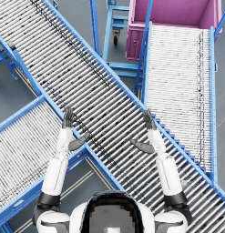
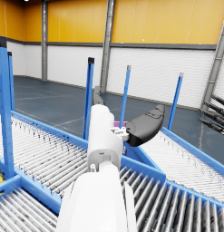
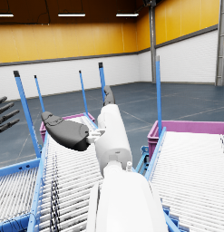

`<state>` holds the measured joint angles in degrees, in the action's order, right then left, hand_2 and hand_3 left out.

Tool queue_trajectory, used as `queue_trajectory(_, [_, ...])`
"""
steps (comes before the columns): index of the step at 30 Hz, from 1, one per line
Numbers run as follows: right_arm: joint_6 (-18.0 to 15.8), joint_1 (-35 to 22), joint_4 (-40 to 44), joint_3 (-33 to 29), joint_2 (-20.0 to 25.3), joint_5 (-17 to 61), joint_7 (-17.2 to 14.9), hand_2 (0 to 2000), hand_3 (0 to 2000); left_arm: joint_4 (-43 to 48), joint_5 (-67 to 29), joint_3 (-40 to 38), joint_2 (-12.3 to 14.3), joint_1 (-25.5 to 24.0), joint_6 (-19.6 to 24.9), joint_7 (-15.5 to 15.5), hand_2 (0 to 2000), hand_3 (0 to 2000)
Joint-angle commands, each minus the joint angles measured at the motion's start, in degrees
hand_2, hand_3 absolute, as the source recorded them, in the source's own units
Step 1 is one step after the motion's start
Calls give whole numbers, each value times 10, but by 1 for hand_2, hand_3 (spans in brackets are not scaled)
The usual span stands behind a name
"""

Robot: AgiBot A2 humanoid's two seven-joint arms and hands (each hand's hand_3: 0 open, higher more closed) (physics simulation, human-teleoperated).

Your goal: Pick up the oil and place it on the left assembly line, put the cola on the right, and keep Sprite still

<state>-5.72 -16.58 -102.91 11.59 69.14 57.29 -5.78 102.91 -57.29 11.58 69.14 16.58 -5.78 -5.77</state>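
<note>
No oil, cola or Sprite shows in any view. Both hands hover over the middle roller conveyor (image 1: 86,86) with fingers stretched out and nothing in them. My left hand (image 1: 70,132) is over the conveyor's left rail, its thumb pointing inward; it also shows in the left wrist view as my left hand (image 2: 143,124). My right hand (image 1: 148,134) hangs over the rollers further right, and appears in the right wrist view as my right hand (image 3: 68,129). The fingertips of the other hand show at each wrist view's edge.
A left roller line (image 1: 18,145) lies lower at the left. A right roller line (image 1: 177,82) runs to a pink bin (image 1: 173,13) at the back. Blue rails and upright posts (image 2: 88,97) frame the conveyors. Grey floor lies between the frames.
</note>
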Motion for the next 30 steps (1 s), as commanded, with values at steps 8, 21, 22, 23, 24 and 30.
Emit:
queue_trajectory(8, [0,0,0,0,0,0,0,0,0,0,0,0,0,0,0,0,0,0])
queue_trajectory(21, [0,0,0,0,0,0,0,0,0,0,0,0,0,0,0,0,0,0])
queue_trajectory(22, [0,0,0,0,0,0,0,0,0,0,0,0,0,0,0,0,0,0])
queue_trajectory(23, [0,0,0,0,0,0,0,0,0,0,0,0,0,0,0,0,0,0])
queue_trajectory(24, [0,0,0,0,0,0,0,0,0,0,0,0,0,0,0,0,0,0])
queue_trajectory(30, [0,0,0,0,0,0,0,0,0,0,0,0,0,0,0,0,0,0])
